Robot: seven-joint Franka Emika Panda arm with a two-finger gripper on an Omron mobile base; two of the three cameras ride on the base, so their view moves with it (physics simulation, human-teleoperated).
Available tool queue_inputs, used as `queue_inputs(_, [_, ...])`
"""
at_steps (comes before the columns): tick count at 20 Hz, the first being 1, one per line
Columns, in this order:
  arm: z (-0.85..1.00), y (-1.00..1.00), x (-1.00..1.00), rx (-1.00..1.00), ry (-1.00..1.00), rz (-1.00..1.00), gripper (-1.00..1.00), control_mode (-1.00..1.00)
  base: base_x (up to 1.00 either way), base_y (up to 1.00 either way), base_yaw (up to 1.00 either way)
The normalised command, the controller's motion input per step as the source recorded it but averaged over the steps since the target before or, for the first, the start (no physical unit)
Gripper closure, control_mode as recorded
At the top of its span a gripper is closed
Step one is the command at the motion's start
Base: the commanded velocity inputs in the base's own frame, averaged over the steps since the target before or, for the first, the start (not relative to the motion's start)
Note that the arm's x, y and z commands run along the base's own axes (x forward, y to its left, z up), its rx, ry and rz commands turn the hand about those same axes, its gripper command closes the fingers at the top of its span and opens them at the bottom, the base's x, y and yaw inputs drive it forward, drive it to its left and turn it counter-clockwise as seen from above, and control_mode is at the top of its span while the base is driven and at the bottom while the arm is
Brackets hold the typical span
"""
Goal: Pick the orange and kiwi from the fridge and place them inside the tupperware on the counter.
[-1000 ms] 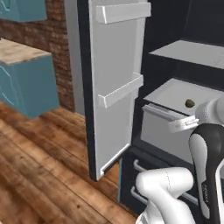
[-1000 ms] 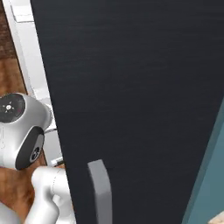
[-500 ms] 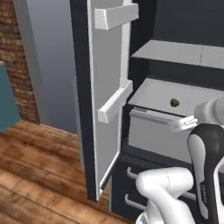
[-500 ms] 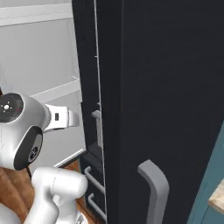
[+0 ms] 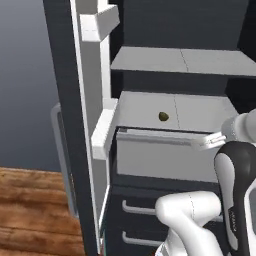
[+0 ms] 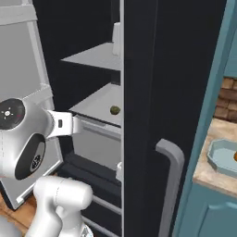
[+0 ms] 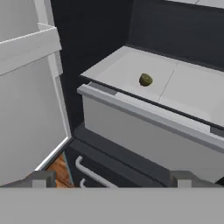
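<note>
Fridge (image 5: pixel 150 60) stands open, kiwi (image 5: pixel 163 116) alone mid-shelf; tupperware (image 6: pixel 222 157) on worktop (image 6: pixel 208 173) edge. Views swung toward fridge since before; jaws apart, holding nothing.

olive-brown kiwi (image 7: pixel 145 79) on fridge (image 5: pixel 150 110) shelf

You've got one kiwi (image 5: pixel 163 116) on show, sitting mid-frame on a grey shelf (image 5: pixel 200 111) in the left base view, and it's the same single fruit at upper centre of the hand view (image 7: pixel 145 79). Count two grey shelves inside the fridge (image 5: pixel 150 20), one above the other, with that upper shelf (image 5: pixel 185 60) near the top. Below them, two drawer handles (image 5: pixel 137 207) at the bottom of the frame. Two bins (image 5: pixel 102 131) on the open door at the left. At the far right of the right base view, you have one tupperware (image 6: pixel 223 156) on the surface (image 6: pixel 208 173), and one tall door handle (image 6: pixel 170 176).
</note>
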Motion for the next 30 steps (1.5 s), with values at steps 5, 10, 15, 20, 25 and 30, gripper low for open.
queue_inputs(5, [0.00,0.00,0.00,0.00,0.00,0.00,-1.00,1.00,0.23,0.38,-0.53])
queue_inputs(10, [0.00,0.00,0.00,0.00,0.00,0.00,-1.00,1.00,0.31,0.44,-0.52])
queue_inputs(15, [0.00,0.00,0.00,0.00,0.00,0.00,-1.00,1.00,0.34,0.21,-0.33])
queue_inputs(20, [-0.26,0.04,0.52,0.00,0.08,0.01,-1.00,-1.00,0.00,0.00,0.00])
queue_inputs(25, [-0.46,0.37,0.63,0.00,0.05,0.03,-1.00,-1.00,0.00,0.00,0.00])
queue_inputs(30, [-0.48,0.57,0.74,0.04,0.00,0.00,-1.00,-1.00,0.00,0.00,0.00])
